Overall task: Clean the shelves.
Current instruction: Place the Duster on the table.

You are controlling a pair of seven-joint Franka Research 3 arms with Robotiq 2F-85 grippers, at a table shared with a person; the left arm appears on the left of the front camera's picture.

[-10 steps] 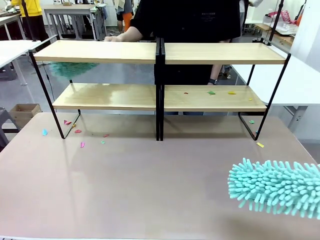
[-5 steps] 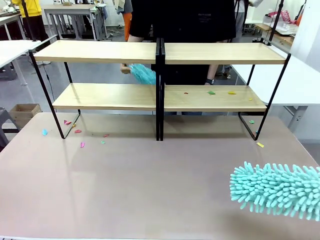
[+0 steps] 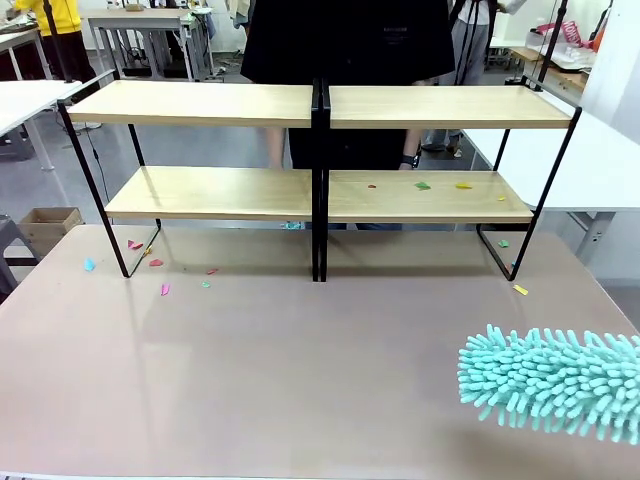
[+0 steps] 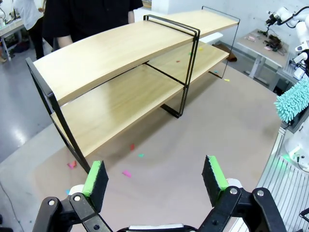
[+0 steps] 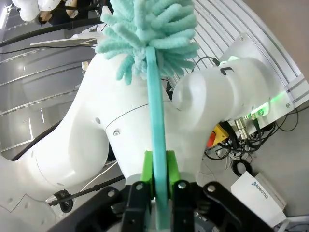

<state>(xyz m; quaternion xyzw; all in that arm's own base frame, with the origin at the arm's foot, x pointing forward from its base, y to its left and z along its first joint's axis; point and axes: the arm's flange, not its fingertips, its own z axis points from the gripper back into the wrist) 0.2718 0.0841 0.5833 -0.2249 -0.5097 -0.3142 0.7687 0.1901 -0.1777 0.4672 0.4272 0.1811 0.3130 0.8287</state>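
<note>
Well ahead of the open, empty left gripper [image 4: 153, 175]: the shelves [image 3: 200, 103], table-wide, a person [image 3: 350, 40] standing behind. Dropped within the last second to a sliver under the lower board, the person's brush [image 3: 292, 226]. Clamped tight in the right gripper [image 5: 157, 169], a teal duster [image 3: 550, 385], well short of the shelves. Seemingly awaiting it: paper scraps [image 3: 423, 185] on the lower right board.

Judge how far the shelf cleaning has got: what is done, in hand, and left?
Done: on the shelves, both top boards and the lower left board look free of scraps. In hand: the right gripper is shut on the teal duster, whose head is above the table at its near right; the left gripper is open. Left: coloured scraps on the lower right board, and more on the table.
</note>
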